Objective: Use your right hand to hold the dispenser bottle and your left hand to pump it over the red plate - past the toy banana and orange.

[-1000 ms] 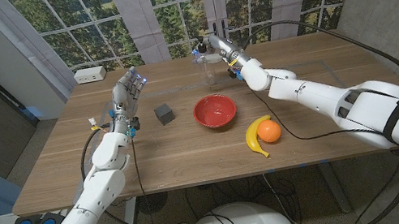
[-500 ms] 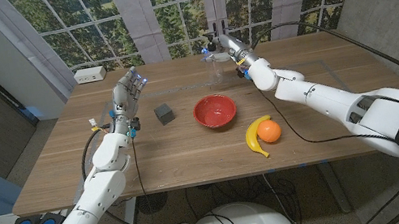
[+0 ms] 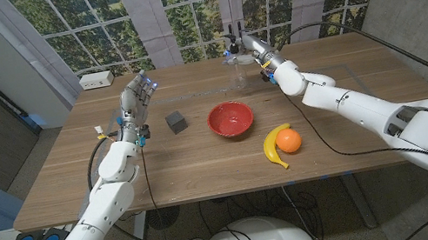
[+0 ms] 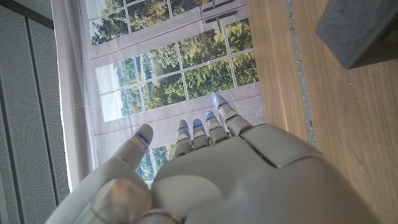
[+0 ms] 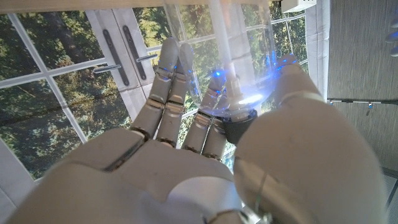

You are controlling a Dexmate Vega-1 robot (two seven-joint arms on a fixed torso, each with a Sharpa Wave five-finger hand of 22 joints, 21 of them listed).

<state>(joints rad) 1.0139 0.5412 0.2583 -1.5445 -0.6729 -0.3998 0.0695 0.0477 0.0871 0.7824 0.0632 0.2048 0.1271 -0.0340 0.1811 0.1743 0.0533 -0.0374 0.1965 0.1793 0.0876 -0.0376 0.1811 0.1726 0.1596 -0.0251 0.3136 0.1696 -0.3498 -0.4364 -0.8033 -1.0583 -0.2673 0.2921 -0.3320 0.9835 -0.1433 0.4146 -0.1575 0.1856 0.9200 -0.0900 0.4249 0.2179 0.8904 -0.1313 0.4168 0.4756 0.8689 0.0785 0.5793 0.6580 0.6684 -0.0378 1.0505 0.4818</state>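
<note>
We see the right hand (image 3: pixel 254 54) gripping the clear dispenser bottle (image 3: pixel 237 68) at one o'clock from the red plate (image 3: pixel 230 120); the left hand (image 3: pixel 133 104) hovers empty, fingers apart, at ten o'clock.

Light falls on the cloth printed with windows (image 3: pixel 177 12) across the top of the head view, soft and even. My table (image 3: pixel 204 166) is evenly lit, with only faint shadows under the plate (image 3: pixel 231 120) and the dark block (image 3: pixel 177 123). The upper left and the lower corners are dim. Straight lines bow slightly near the frame edges. In my left wrist view my left hand (image 4: pixel 236 180) is close, soft and a bit blurred, the panes behind it bright. In my right wrist view blue glare spots glow through the clear bottle (image 5: pixel 239 56) against my right hand (image 5: pixel 186 162).
</note>
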